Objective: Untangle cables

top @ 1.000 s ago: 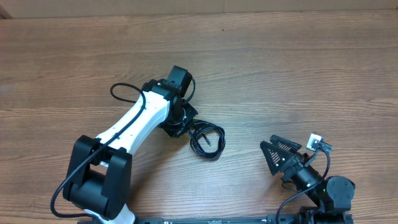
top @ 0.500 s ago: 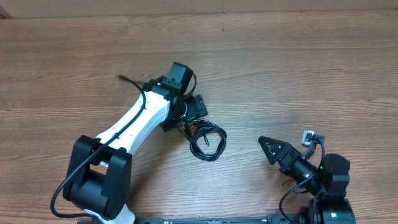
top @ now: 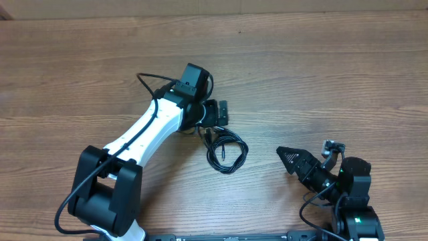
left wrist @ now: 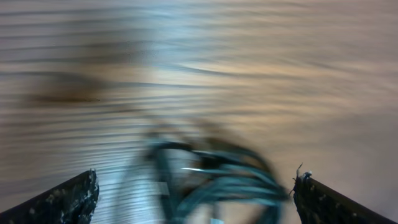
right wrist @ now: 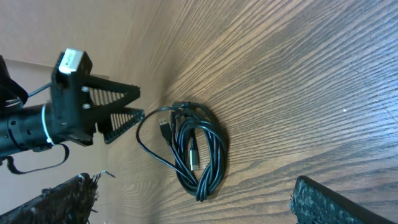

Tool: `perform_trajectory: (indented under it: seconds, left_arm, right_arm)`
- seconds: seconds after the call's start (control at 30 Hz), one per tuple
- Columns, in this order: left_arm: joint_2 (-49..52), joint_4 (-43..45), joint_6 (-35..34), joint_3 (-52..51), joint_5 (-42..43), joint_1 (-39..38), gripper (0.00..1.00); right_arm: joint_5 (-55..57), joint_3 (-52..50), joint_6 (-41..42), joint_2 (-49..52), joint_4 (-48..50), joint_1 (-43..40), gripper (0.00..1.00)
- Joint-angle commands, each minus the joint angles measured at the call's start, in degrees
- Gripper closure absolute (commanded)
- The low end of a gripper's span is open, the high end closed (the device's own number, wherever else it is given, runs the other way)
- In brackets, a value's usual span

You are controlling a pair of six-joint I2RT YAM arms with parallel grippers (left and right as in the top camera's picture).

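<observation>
The cables (top: 226, 150) lie in one coiled black bundle on the wooden table, with plug ends sticking out at its upper left. My left gripper (top: 217, 115) hangs open just above the bundle's upper-left end, with nothing between its fingers. In the blurred left wrist view the cables (left wrist: 217, 183) sit below and between the widely parted jaws of the left gripper (left wrist: 196, 177). My right gripper (top: 293, 161) stands open to the right of the bundle, apart from it. The right wrist view shows the cables (right wrist: 198, 149) ahead of the right gripper (right wrist: 193, 190), with the left gripper (right wrist: 138, 104) beyond them.
The white left arm (top: 144, 130) reaches across the table from its base (top: 107, 194) at the front left. The right arm's base (top: 354, 214) sits at the front right. A pale wall edge (top: 214, 5) runs along the far side of the table.
My left gripper has opened, let go of the cables and moved toward the far side of the table. The bundle shifted slightly right. My right gripper came down and turned.
</observation>
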Motion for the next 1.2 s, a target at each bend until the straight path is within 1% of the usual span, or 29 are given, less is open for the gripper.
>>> perform_trajectory:
  seconds: [0.0, 0.07, 0.1, 0.2, 0.3, 0.43, 0.6, 0.83, 1.17]
  left_arm:
    - [0.0, -3.9, -9.6, 2.3, -21.5, 0.5, 0.00]
    - [0.0, -6.1, -12.3, 3.5, -23.3, 0.6, 0.01]
    - [0.0, -6.8, -12.5, 4.4, -22.4, 0.6, 0.00]
    - [0.0, -9.1, -12.4, 8.1, -16.5, 0.4, 0.00]
    - [0.0, -10.7, -9.9, 12.2, -9.3, -0.3, 0.00]
    - [0.0, -10.9, -9.0, 15.0, -4.0, -2.8, 0.00]
    - [0.0, -9.9, -9.0, 15.1, -4.3, -8.1, 0.00]
    - [0.0, -9.4, -10.8, 15.0, -4.6, -11.5, 0.00]
    - [1.2, -10.1, -20.2, 14.4, -4.9, -14.5, 0.00]
  right_arm:
    - [0.6, 1.5, -0.7, 0.0, 0.1, -0.1, 0.00]
    - [0.6, 1.5, -0.7, 0.0, 0.1, -0.1, 0.00]
    - [0.6, 1.5, -0.7, 0.0, 0.1, -0.1, 0.00]
    - [0.6, 1.5, -0.7, 0.0, 0.1, -0.1, 0.00]
    - [0.6, 1.5, -0.6, 0.0, 0.1, -0.1, 0.00]
    - [0.5, 1.5, -0.6, 0.0, 0.1, -0.1, 0.00]
    - [0.6, 1.5, -0.7, 0.0, 0.1, -0.1, 0.00]
    - [0.6, 1.5, -0.7, 0.0, 0.1, -0.1, 0.00]
    - [0.6, 1.5, -0.7, 0.0, 0.1, -0.1, 0.00]
